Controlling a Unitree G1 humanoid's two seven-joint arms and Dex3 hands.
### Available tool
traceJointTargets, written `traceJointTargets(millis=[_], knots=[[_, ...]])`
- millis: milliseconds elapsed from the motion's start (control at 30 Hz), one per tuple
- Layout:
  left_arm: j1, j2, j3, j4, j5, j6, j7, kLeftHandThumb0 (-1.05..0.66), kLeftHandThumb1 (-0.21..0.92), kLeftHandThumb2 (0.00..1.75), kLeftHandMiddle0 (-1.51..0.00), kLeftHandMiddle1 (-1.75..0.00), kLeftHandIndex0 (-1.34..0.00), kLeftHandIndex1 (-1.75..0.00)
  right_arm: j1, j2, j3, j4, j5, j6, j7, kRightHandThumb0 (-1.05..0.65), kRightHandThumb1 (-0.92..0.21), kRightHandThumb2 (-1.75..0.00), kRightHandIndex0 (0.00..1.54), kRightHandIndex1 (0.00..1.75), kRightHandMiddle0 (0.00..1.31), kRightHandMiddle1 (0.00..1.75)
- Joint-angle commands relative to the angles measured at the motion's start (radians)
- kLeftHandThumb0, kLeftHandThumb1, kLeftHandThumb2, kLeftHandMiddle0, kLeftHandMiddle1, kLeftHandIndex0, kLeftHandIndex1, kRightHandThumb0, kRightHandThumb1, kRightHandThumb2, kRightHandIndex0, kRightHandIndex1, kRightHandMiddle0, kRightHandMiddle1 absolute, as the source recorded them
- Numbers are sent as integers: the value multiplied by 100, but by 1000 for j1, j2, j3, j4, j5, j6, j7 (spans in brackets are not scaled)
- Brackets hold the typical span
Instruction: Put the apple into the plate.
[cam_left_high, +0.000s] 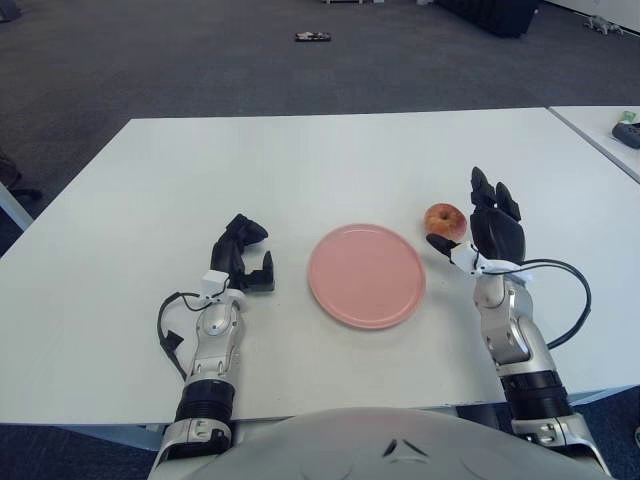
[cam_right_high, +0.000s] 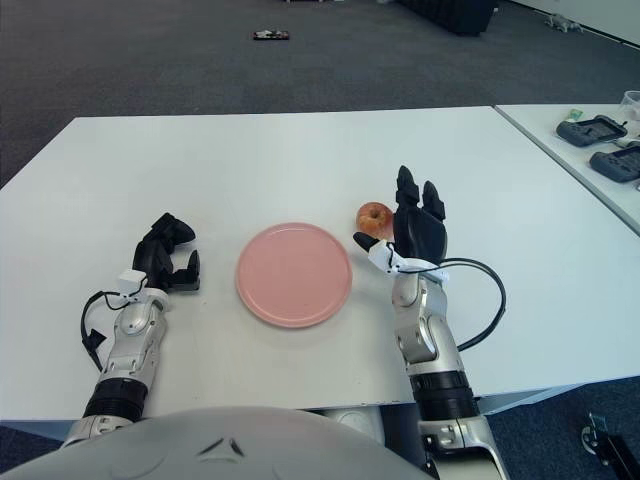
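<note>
A red and yellow apple sits on the white table, just right of a pink plate that lies in the middle near me. My right hand is just right of the apple, fingers spread upward and thumb reaching toward its near side; it holds nothing. The apple also shows in the right eye view beside the plate. My left hand shows left of the plate, fingers curled and holding nothing.
A second white table stands at the right with dark devices on it. A small dark object lies on the carpet far behind. A black cable loops beside my right forearm.
</note>
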Motion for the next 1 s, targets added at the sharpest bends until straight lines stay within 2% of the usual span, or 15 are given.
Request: traceJointTargets(millis=[0, 100, 267, 367, 567, 667, 767, 967], knots=[[30, -10, 2, 46, -5, 43, 12, -1, -6, 175, -92, -175, -66, -170, -51, -26, 14, 32, 6, 18, 39, -103, -42, -74, 0, 0, 0, 0], [31, -11, 2, 46, -3, 40, 13, -1, -6, 175, -92, -175, -67, -170, -77, -32, 20, 75, 24, 15, 49, -102, -42, -74, 0, 0, 0, 0], [35, -13, 0, 36, -5, 34, 11, -1, -7, 175, -92, -175, -68, -169, -191, -34, 39, 303, 62, -48, 4, -96, -41, -75, 0, 0, 0, 0], [39, -15, -1, 25, -4, 43, 13, -1, -7, 175, -92, -175, -67, -170, -229, -30, 41, 391, 89, -91, -28, -84, -35, -84, 0, 0, 0, 0], [42, -16, -2, 17, -2, 55, 18, -1, -6, 175, -92, -175, -67, -170, -255, -13, 50, 469, 123, -127, -90, -64, -26, -104, 0, 0, 0, 0], [43, -17, 0, 12, -4, 65, 19, -1, -6, 175, -92, -175, -67, -170, -276, 4, 61, 532, 130, -134, -129, -57, -24, -114, 0, 0, 0, 18], [45, -17, 1, 6, -7, 72, 17, -1, -6, 175, -92, -175, -67, -170, -302, 5, 73, 596, 134, -145, -147, -54, -24, -117, 2, 1, 0, 28], [48, -17, 2, -1, -8, 74, 16, -1, -6, 175, -92, -175, -67, -170, -369, -7, 112, 736, 130, -176, -175, -52, -25, -117, 0, 21, 0, 49]])
